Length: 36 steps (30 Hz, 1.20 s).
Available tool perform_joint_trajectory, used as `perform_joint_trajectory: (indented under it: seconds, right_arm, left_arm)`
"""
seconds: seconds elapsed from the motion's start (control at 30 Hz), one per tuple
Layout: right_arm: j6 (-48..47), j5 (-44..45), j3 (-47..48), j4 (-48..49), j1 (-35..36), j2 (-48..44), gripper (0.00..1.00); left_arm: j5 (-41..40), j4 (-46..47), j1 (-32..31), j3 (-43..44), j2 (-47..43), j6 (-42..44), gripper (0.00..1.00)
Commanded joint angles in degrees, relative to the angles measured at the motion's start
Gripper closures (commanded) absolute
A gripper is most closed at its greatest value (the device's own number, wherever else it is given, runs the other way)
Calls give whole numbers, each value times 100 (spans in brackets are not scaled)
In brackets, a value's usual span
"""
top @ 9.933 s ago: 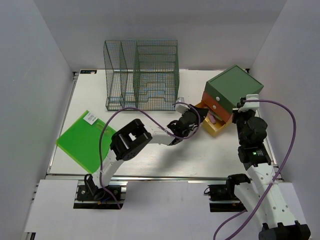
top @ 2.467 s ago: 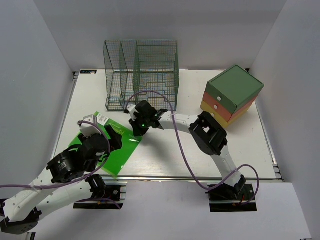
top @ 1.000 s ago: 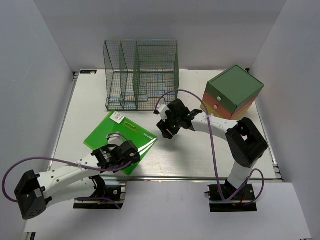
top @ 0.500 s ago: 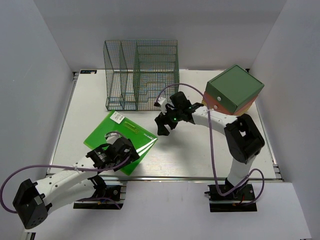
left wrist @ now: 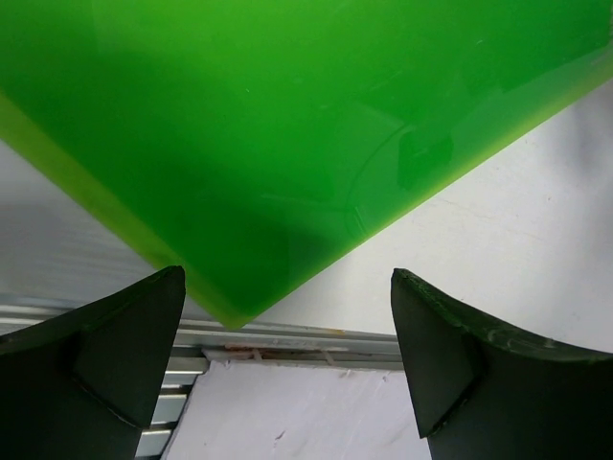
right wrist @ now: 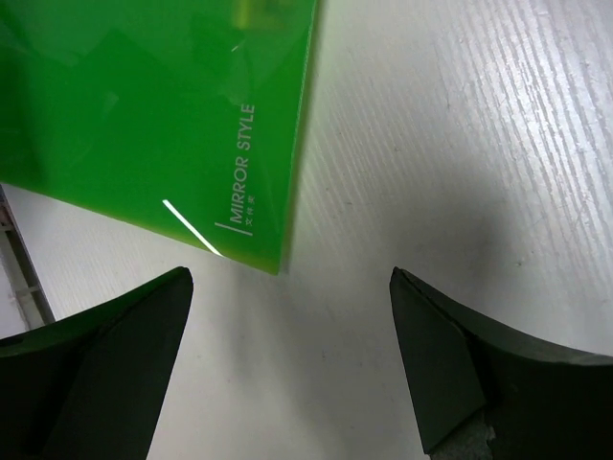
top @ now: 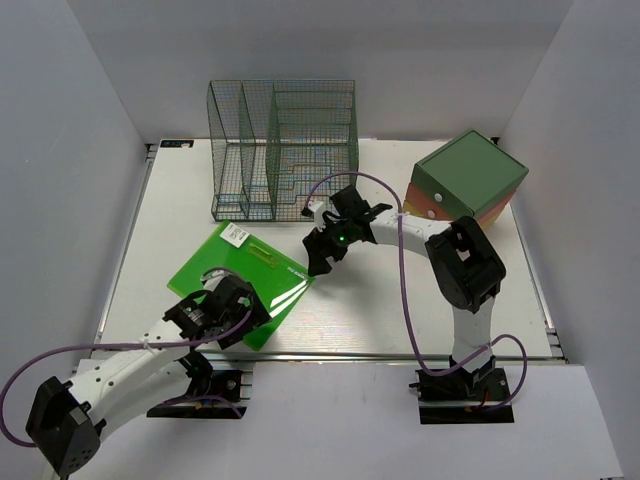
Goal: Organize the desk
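A green wire rack (top: 283, 150) stands at the far side of the desk (top: 420, 310), split into upright compartments. Through the mesh only its own stepped dividers show. At the far right sits a box (top: 467, 190) with a green top, turned at an angle. Its orange and yellow drawers are pushed in, so their contents are hidden.

The left arm reaches low along the near edge. The left gripper (top: 232, 308) hovers over the near corner of a flat green folder (top: 245, 282), fingers spread wide and holding nothing. In the left wrist view that corner lies between them, just short of the desk's metal rail. The right arm stretches across to the middle. The right gripper (top: 320, 258) is also wide open and empty, above the folder's right corner, where white lettering reads "MIRROR STYLE".

The desk is a large white ribbed top with metal rails, filling the floor of the white-walled enclosure
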Motion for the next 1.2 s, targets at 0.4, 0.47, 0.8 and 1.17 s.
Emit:
perform_joint_trajectory:
  seconds: [0.4, 0.47, 0.8, 1.17]
  right_arm:
    - [222, -406, 366, 137, 246, 392, 11]
    - [240, -398, 357, 164, 281, 392, 11]
    - [301, -336, 682, 147, 457, 787, 11]
    - [477, -609, 805, 147, 676, 1209, 20]
  left_arm:
    - [65, -611, 129, -353, -429, -1293, 2]
    - [-32, -602, 129, -353, -297, -1319, 2]
    - [-383, -558, 235, -432, -85, -1346, 2]
    - [-252, -383, 287, -388, 196, -1100, 2]
